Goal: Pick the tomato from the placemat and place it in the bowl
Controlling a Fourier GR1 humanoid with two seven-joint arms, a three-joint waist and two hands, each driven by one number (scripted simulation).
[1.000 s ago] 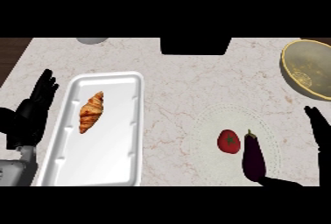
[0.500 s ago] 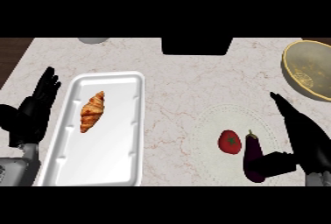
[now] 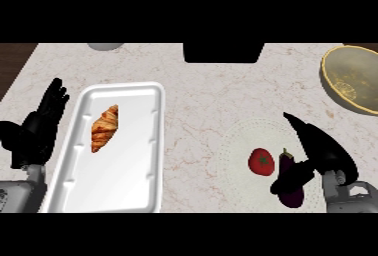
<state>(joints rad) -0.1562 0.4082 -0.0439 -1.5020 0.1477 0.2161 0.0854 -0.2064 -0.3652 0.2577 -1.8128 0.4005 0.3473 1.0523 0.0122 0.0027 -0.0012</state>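
A red tomato (image 3: 261,161) lies on a pale round placemat (image 3: 238,145) at the lower right of the counter. Just right of it lies a dark purple eggplant (image 3: 289,191), partly hidden by my right hand (image 3: 322,151). That hand is open, its straight fingers pointing up and left, its thumb over the eggplant, a little right of the tomato and not touching it. The yellowish bowl (image 3: 354,79) stands at the far right edge. My left hand (image 3: 40,126) rests open at the left edge, fingers up.
A long white tray (image 3: 140,165) holding a croissant (image 3: 104,127) lies left of centre. A black block (image 3: 222,52) stands at the counter's back edge, and a grey round object (image 3: 105,46) at the back left.
My right hand has come in from the right edge, moving left over the placemat until it sits above the eggplant beside the tomato. The left hand has hardly moved.
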